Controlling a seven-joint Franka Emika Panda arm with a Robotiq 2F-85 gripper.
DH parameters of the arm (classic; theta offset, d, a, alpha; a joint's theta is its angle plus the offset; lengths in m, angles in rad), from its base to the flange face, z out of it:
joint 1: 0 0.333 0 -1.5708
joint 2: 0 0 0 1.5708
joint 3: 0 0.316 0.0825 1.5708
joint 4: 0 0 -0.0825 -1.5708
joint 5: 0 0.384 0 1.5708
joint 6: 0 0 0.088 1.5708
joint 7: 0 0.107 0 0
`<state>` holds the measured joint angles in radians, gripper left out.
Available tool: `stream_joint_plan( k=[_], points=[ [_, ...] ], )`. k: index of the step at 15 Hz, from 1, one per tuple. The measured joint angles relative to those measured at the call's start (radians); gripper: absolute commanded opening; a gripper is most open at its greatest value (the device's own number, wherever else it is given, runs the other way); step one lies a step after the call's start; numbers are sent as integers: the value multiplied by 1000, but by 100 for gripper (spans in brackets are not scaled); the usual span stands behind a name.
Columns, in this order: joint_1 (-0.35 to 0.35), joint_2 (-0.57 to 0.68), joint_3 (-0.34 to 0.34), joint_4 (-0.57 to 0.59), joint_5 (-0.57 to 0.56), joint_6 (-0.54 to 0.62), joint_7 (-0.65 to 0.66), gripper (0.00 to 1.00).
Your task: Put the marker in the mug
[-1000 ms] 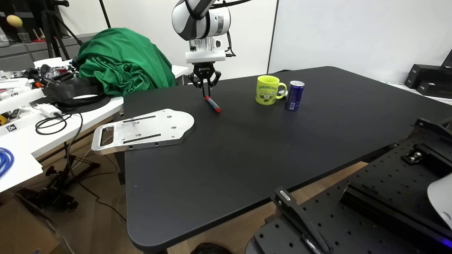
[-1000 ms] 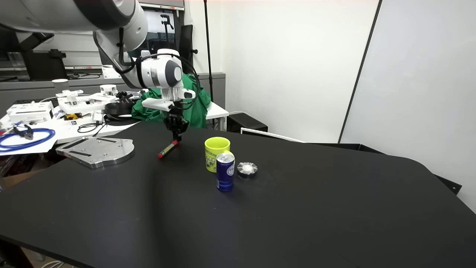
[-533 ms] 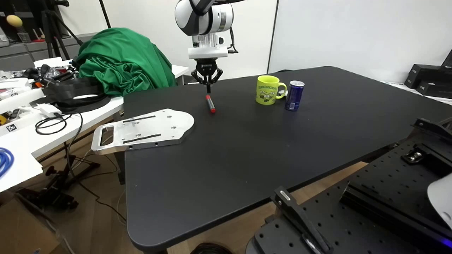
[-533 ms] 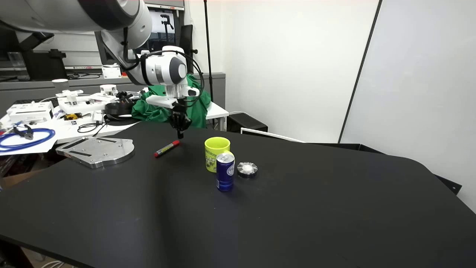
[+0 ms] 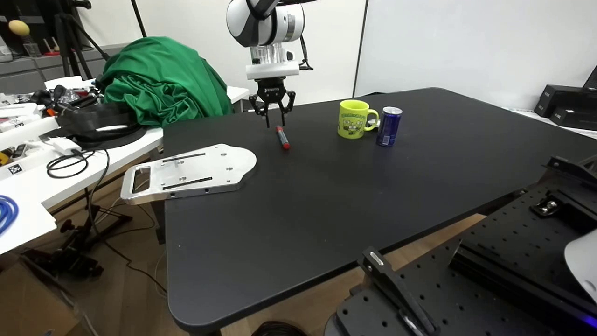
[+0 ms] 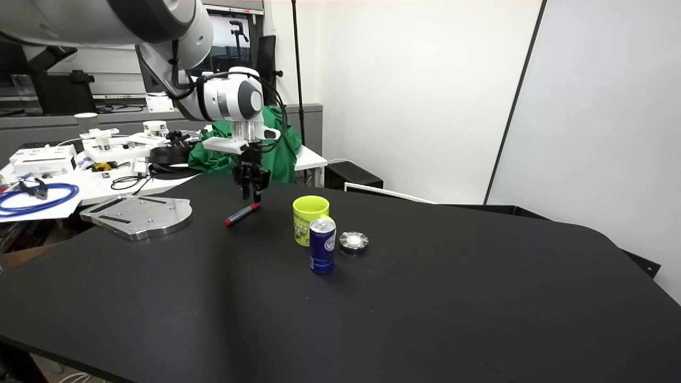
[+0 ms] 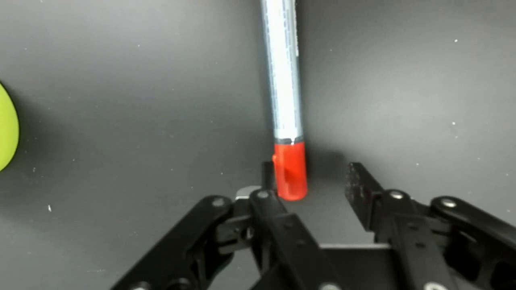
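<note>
Marker (image 7: 286,100) lies on the tabletop (image 5: 326,210), the gripper (image 7: 312,181) at one red end, its fingers (image 7: 358,193) spread wider than the marker is thick. In the wrist view that end sits just beside one finger and apart from the other; whether it touches I cannot tell. To the marker's right in both exterior views stand the upright mug (image 5: 353,119) and, farther off, the blue can (image 5: 389,127); to its left, the metal plate (image 5: 200,169).
</note>
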<state>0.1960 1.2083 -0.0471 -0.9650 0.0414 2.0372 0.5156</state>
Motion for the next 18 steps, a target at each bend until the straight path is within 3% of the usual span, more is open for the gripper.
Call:
stream_joint_plan(
  k=[1, 3, 4, 6, 11, 13, 14, 18],
  points=[
    [2, 0, 0, 0, 0, 0, 0, 27],
    [4, 0, 0, 0, 0, 0, 0, 14],
    [4, 0, 0, 0, 0, 0, 0, 55],
    [3, 2, 0, -1, 0, -2, 0, 51],
    [-4, 12, -1, -1, 0, -22, 0, 82],
    [-7, 18, -1, -1, 0, -26, 0, 44],
    [-9, 20, -2, -1, 0, -26, 0, 43],
    [-15, 24, -3, 0, 1, -26, 0, 16]
  ],
)
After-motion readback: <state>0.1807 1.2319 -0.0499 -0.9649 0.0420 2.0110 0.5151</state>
